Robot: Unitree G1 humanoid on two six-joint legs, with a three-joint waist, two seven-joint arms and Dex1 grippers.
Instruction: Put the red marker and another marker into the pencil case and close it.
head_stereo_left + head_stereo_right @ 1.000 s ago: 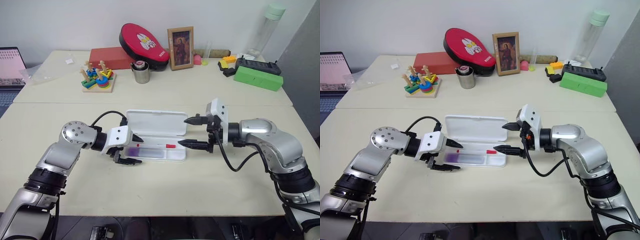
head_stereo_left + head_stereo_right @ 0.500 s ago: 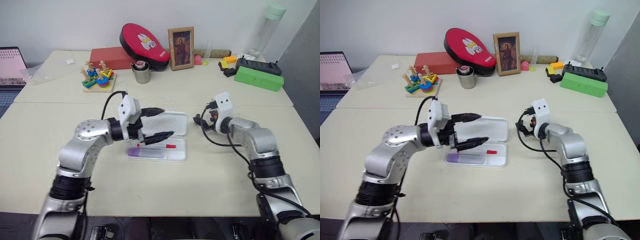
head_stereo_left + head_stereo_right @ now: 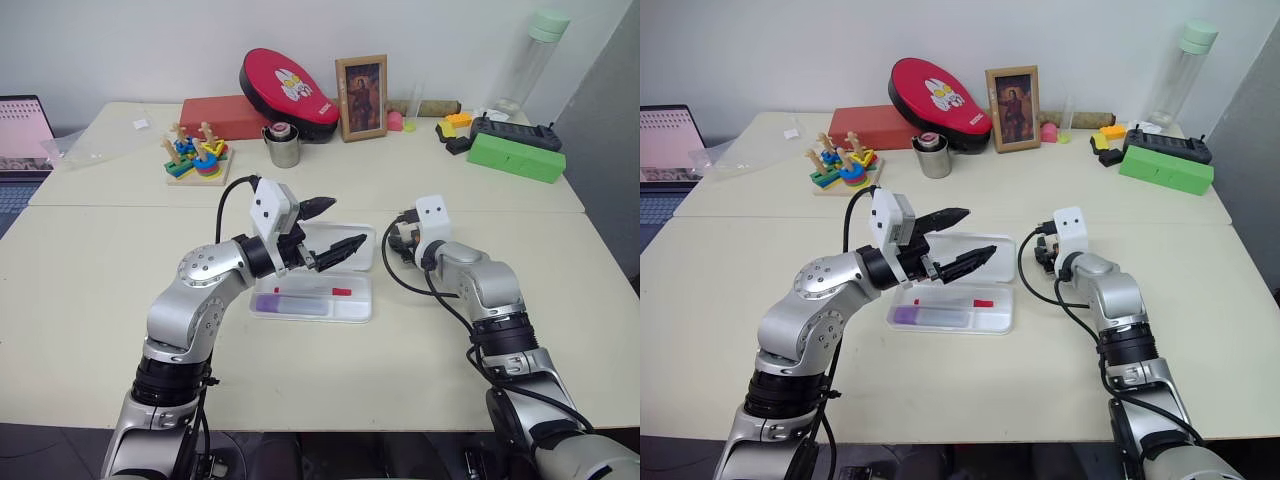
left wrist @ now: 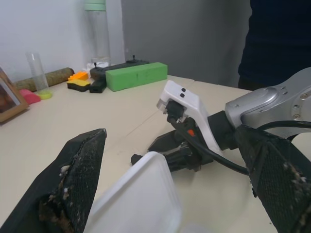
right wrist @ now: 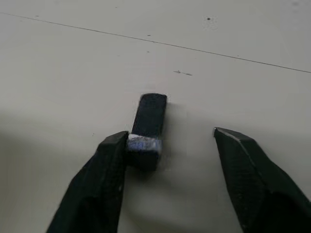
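Left fingers (image 3: 332, 226) risen over pencil case (image 3: 313, 272) lid, spread; markers inside

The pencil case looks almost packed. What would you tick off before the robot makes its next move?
1. Red marker in the tray of the pencil case: ok.
2. Lilac marker in the tray beside it: ok.
3. Lid shut: not ok, it stands open behind the tray.
4. Left gripper free to push the lid: ok, it is open, holds nothing and hovers over the lid.
5. Right gripper out of the lid's way: ok. It is off the case's right end, with its fingers apart around a small black block on the table.
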